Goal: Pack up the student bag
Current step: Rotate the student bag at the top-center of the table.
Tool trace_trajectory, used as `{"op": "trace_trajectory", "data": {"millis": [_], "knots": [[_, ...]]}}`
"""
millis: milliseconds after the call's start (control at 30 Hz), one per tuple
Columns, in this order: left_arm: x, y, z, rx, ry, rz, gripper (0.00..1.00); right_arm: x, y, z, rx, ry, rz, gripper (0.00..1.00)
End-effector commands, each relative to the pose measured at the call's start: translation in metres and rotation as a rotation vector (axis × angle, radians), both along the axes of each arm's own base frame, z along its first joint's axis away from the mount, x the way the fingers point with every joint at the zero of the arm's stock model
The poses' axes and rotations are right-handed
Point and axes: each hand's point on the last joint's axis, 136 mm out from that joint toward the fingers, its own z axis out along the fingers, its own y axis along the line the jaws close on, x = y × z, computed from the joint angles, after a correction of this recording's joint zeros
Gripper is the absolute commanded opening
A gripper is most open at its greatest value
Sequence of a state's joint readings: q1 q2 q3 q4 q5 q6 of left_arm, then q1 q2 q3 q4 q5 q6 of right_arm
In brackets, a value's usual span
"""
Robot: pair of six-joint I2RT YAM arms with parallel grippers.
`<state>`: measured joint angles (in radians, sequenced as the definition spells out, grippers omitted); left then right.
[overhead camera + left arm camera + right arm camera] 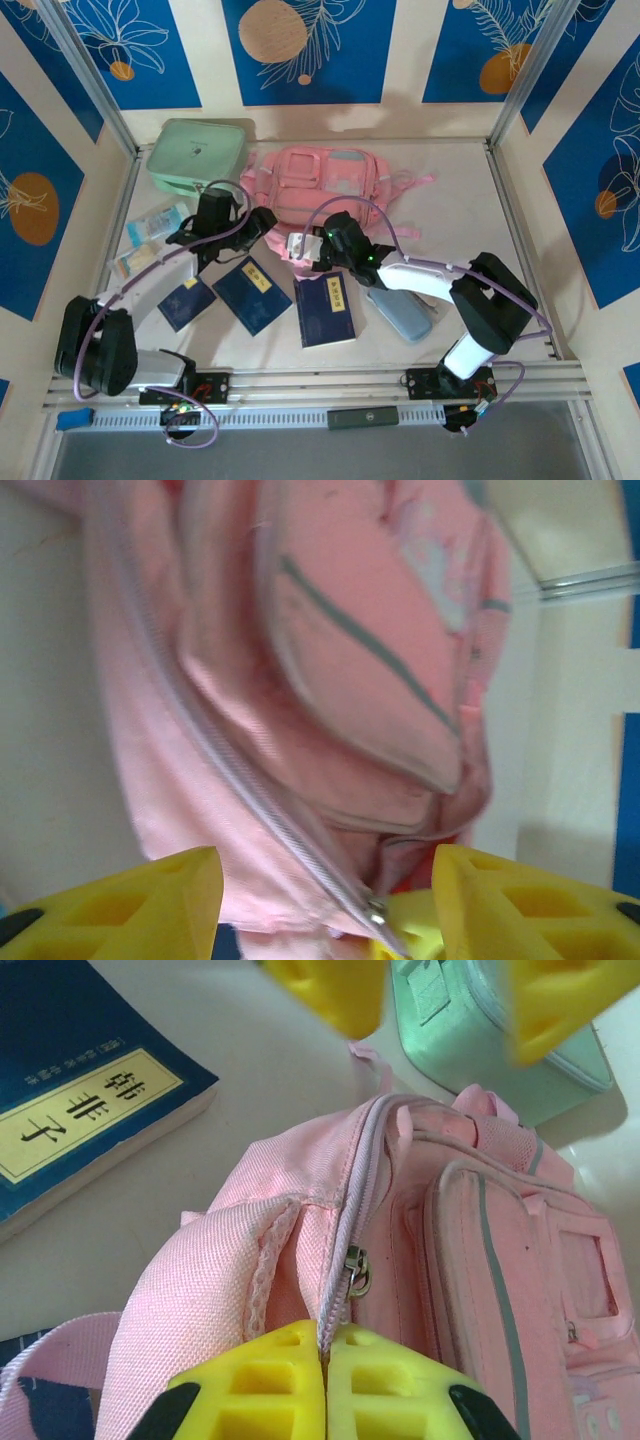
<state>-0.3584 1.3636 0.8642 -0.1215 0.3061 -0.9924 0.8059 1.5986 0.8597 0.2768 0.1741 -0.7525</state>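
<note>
Student bag lies flat at the back middle of the table, pink, with its front pockets facing up and its near edge toward my bases. My right gripper is pressed together on the bag's zip seam, with the pink fabric pinched between the yellow fingers. The metal zip slider sits just above them on the track. My left gripper has its fingers apart at the bag's near left side, and the zip track runs down between them. A mint green case sits just beside the bag's back left corner. 3 dark blue books lie in a row in front of the bag. A grey-blue pencil case lies to their right, partly under my right arm.
</note>
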Motion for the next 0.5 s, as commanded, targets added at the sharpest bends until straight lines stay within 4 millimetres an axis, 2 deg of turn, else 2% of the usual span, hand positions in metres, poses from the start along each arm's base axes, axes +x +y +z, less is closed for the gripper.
{"op": "trace_trajectory", "data": {"millis": [0,233,367,467], "knots": [[0.01,-0.005,-0.01,-0.048,0.044,0.058,0.56,0.006,0.014,0.025,0.087,-0.108,-0.016,0.0],[0.008,-0.008,-0.053,-0.065,0.163,0.172,0.51,-0.002,0.017,0.018,0.097,-0.095,-0.008,0.0],[0.008,-0.015,-0.059,-0.07,0.166,0.212,0.44,-0.004,0.015,0.012,0.068,-0.107,-0.015,0.0],[0.011,-0.027,-0.061,-0.103,0.178,0.208,0.3,-0.007,0.013,0.01,0.06,-0.108,-0.011,0.0]]}}
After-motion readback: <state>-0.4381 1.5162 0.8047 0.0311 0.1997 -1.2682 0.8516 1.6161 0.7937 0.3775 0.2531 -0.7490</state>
